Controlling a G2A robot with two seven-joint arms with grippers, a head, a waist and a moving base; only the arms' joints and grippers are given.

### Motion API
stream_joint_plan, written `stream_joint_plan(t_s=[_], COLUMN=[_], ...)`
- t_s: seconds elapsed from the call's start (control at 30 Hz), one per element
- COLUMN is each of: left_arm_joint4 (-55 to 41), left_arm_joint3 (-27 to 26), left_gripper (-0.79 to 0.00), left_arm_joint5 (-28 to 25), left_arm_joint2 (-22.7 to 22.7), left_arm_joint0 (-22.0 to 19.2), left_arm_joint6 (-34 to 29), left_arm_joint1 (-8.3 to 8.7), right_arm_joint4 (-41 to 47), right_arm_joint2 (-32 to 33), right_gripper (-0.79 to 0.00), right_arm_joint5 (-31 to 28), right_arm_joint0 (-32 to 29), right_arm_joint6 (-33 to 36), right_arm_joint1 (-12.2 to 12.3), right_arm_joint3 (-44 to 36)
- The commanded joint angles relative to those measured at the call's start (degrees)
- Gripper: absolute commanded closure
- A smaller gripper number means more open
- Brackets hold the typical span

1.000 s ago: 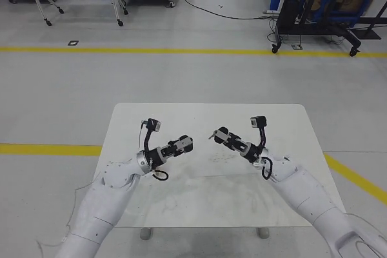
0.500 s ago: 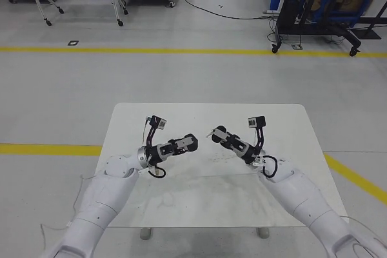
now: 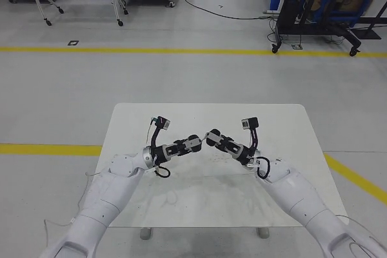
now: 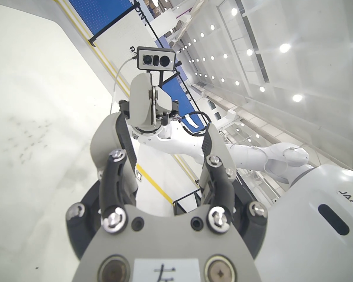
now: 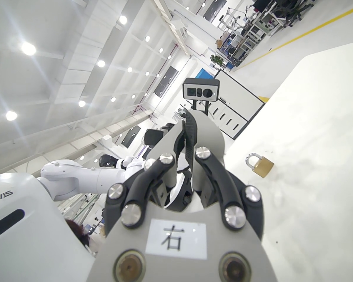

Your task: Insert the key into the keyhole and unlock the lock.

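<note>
A brass padlock (image 5: pixel 260 165) with a silver shackle lies flat on the white table (image 5: pixel 326 112), below and beyond my right gripper (image 5: pixel 186 118). That gripper is shut. In the left wrist view the right gripper (image 4: pixel 153 104) faces me head-on, and a thin metal strip, the key (image 4: pixel 155 101), is pinched edge-on between its pads. My left gripper (image 4: pixel 164 123) is open with nothing between its fingers (image 4: pixel 117 136). Over the middle of the table, the left gripper (image 3: pixel 195 142) and right gripper (image 3: pixel 211 136) point at each other, tips almost touching.
The table (image 3: pixel 277 122) is bare apart from the padlock and faint scuff marks (image 4: pixel 29 136). Its rounded far corners and edges lie well beyond both arms. Yellow floor lines (image 3: pixel 45 149) run past the table's sides.
Both arms have swung inward toward the table's middle. The gap between the two grippers has closed from wide to nearly none. The right gripper stays shut.
</note>
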Motion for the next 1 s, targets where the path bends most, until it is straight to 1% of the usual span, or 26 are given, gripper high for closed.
stream_joint_plan(t_s=[0.0, 0.13, 0.2, 0.43, 0.5, 0.67, 0.8, 0.97], left_arm_joint4=[0.43, 1.85, 4.70, 8.22, 8.52, 8.73, 9.56, 11.16], left_arm_joint3=[-0.13, -0.09, -0.12, -1.39, -1.55, -1.79, -1.81, -2.06], left_gripper=[-0.336, -0.320, -0.305, -0.265, -0.231, -0.086, 0.000, 0.000], left_arm_joint5=[0.04, 0.15, 0.14, 0.75, 0.85, 1.00, 1.17, 1.24], left_arm_joint2=[0.09, 0.12, 0.21, 0.73, 0.73, 0.79, 0.85, 0.95], left_arm_joint0=[0.06, 0.01, -0.10, 0.48, 0.54, 0.64, 0.63, 0.73], left_arm_joint6=[0.70, 1.22, 2.80, 5.92, 6.19, 6.32, 6.81, 7.98], left_arm_joint1=[-0.04, 0.03, 0.07, 0.02, 0.04, 0.08, 0.12, 0.15], right_arm_joint4=[0.26, 0.27, 0.04, -1.49, -1.71, -1.70, -1.77, -1.80], right_arm_joint2=[0.24, 0.49, 0.68, 1.12, 1.25, 1.55, 1.83, 2.27], right_gripper=[0.000, 0.000, 0.000, 0.000, 0.000, 0.000, 0.000, 0.000], right_arm_joint5=[0.06, 0.16, 0.21, 0.67, 0.81, 1.22, 1.31, 1.20], right_arm_joint0=[-0.03, -0.09, -0.04, -0.08, -0.15, -0.26, -0.33, -0.55], right_arm_joint6=[0.24, 1.28, 1.57, 2.34, 2.41, 2.45, 2.51, 3.06], right_arm_joint1=[-0.11, -0.31, -0.41, -0.71, -0.81, -1.11, -1.32, -1.49], right_arm_joint3=[0.45, 0.90, 1.03, 1.05, 1.00, 1.25, 1.44, 1.46])
